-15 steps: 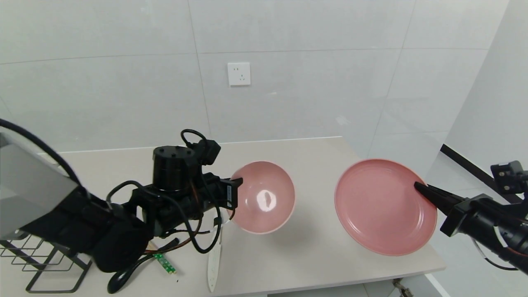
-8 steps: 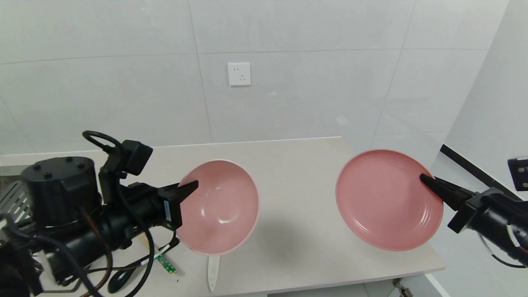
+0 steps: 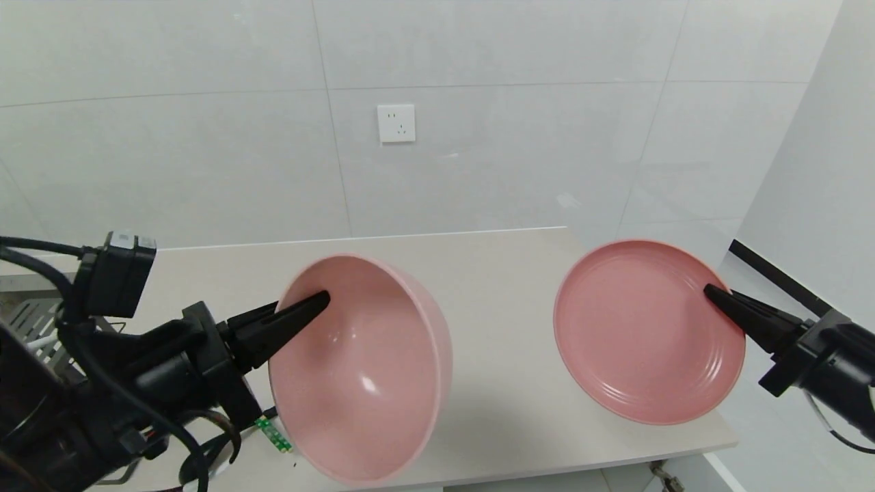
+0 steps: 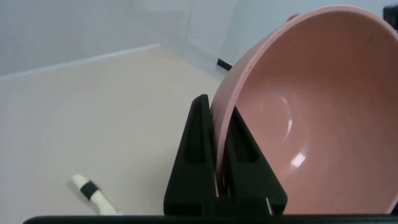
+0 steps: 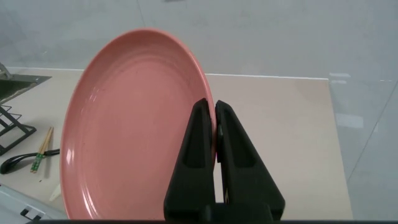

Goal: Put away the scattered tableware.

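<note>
Your bowl (image 3: 362, 383) hangs tilted above the tabletop (image 3: 506, 273), its rim pinched tight in your left claw (image 3: 321, 298). Your right claw (image 3: 711, 292) clamps the plate (image 3: 642, 335) by its rim, also raised and tilted.

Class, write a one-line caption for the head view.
Left gripper clamps the rim of a pink bowl, right gripper the edge of a pink plate, tilted over the counter.

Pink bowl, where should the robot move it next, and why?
Probably sideways to the robot's left, toward the wire rack: the left gripper is shut on the rim of the pink bowl, holding it tilted above the table, and the rack stands at that end.
</note>
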